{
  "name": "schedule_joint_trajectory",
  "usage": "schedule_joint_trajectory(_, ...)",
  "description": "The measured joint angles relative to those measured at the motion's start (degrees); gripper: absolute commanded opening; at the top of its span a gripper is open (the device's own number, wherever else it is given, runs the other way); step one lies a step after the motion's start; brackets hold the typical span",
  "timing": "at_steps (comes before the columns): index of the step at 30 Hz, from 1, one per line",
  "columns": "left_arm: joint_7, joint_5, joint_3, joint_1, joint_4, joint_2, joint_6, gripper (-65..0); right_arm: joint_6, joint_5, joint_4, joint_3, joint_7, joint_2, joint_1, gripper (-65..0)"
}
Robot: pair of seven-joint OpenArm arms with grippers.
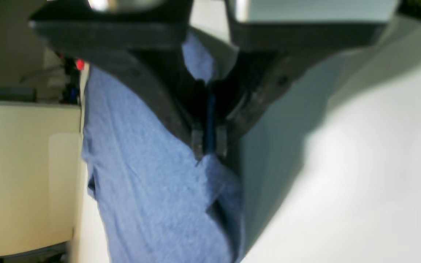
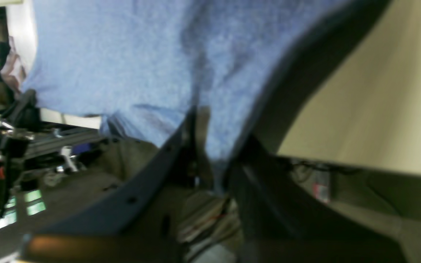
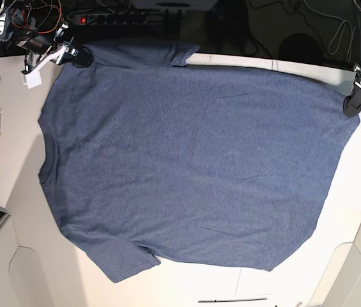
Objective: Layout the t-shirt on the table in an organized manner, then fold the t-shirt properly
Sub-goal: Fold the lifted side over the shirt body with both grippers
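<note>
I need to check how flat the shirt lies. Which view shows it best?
The base view: the whole shirt is spread across the table. The wrist views give only blurred close-ups of cloth pinched in the left tool and the right tool.

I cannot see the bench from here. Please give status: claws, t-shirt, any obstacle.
Left claw shut on t-shirt edge. Right claw shut on the other corner. Shirt spread plain side up on table. Nothing on top of it.

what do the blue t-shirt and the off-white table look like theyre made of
The heathered navy-blue short-sleeved t-shirt looks like soft knit cotton or a cotton blend: matte, speckled weave, limp creases. The smooth off-white table looks like laminate or coated board, judging by its even surface with a faint sheen; the core cannot be told.
</note>
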Motion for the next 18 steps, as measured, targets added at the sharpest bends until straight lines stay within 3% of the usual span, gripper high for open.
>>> schedule_joint_trajectory(11,5.2,-10.2,0.0,1.0,1.2,0.0,0.0,-65.0,0.0,3.0,9.7,0.0,-1.0,0.3,-1.2,-65.0)
schedule_joint_trajectory(14,5.3,-10.3,0.0,-0.4,2.2,0.0,0.0,-65.0,0.0,2.4,10.3,0.1,0.0,0.3,1.5,-65.0)
schedule_joint_trajectory(18,5.3,-6.4,0.5,-5.0,2.5,0.0,0.0,-65.0,0.1,-3.4,10.1,0.0,2.3,-0.5,6.7,-65.0)
